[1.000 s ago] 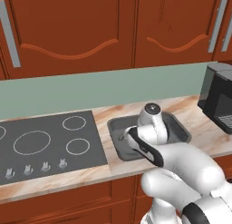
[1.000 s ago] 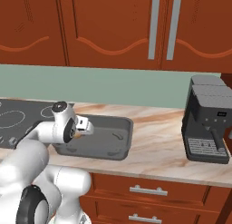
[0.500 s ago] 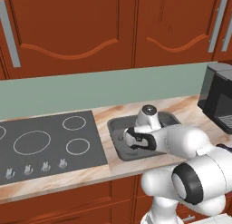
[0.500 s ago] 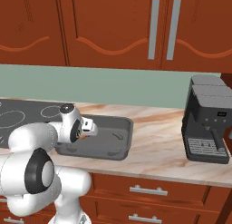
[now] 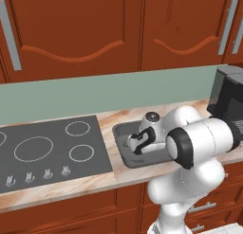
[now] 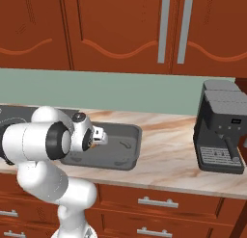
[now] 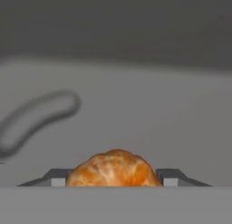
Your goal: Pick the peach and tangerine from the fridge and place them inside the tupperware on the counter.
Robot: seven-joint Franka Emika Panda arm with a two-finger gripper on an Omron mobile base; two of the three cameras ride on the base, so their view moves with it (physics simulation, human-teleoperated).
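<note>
Far left of the surface: flat black cooktop with white rings and a row of small knobs along its front edge. Above, a pale green backsplash and red-brown wall cabinets with upright silver handles.

Centre: tupperware, dark grey, just beside the cooktop's right edge, flat on the surface. Claw down inside it, reaching in from the right. In the hand view, claw clenched on the tangerine: both fingertips touching the orange fruit, the grey inside of the container behind it. From the right base view, claw over the left half of the tupperware.

Against one second ago: white elbow now higher and swung across, hiding the right end of the tupperware in the left base view. Cooktop, tupperware and coffee machine unmoved.

Right: black coffee machine on the surface, well apart from the tupperware. Marks on its front panel too small to read. Below the front edge, wooden drawers with silver handles.
</note>
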